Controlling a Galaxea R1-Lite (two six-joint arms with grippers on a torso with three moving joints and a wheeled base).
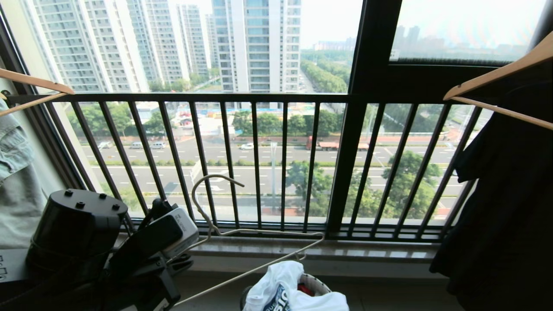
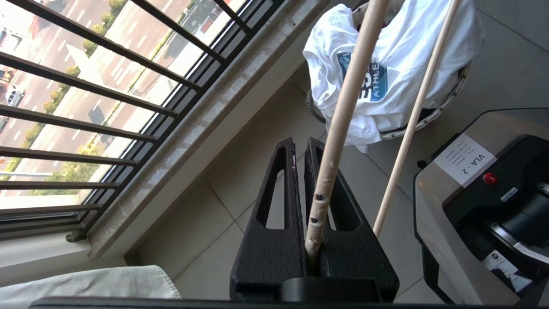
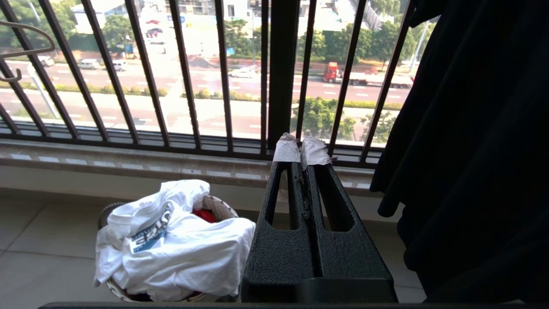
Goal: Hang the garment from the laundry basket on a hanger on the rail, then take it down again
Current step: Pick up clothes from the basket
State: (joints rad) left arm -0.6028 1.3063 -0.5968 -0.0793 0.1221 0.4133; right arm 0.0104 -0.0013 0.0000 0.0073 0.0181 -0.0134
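Head view, low left: the left claw [image 1: 181, 255] sits just before the window ledge, its black arm and grey camera block filling the corner; it carries the hanger [image 1: 259, 242], whose long hook rises in front of the black railing [image 1: 259, 164] and whose triangle slants down toward the laundry basket [image 1: 317, 283]; held so, I judge, to keep the hook free for the rail, which is not in view.
Head view, bottom middle: the garment [image 1: 285, 293] lies bunched in the laundry basket, blue logo partly showing, a scrap of a red garment [image 1: 304, 288] beside it; not yet picked up, so the hanging step is still ahead.
Head view, sides: wooden hangers [image 1: 497, 82] at both edges, a dark garment [image 1: 505, 194] on the right one, pale denim [image 1: 13, 147] on the left; these are bystanders.
Left wrist view: the left claw [image 2: 306, 148] is pressed together on one cream wire of the hanger [image 2: 343, 116], which runs up between its fingers; the second wire passes free alongside; beyond lies the garment [image 2: 399, 68], spilling over the basket rim [image 2: 446, 107] on the tiled floor [image 2: 240, 171]; the pinch low on one wire leaves the triangle open for threading cloth, as I read it.
Right wrist view: the right claw [image 3: 301, 150] is pressed together on nothing, white padding on its tips; it hangs idle before the railing, the garment [image 3: 180, 244] and laundry basket [image 3: 214, 206] well off to one side, the dark garment close on the other.
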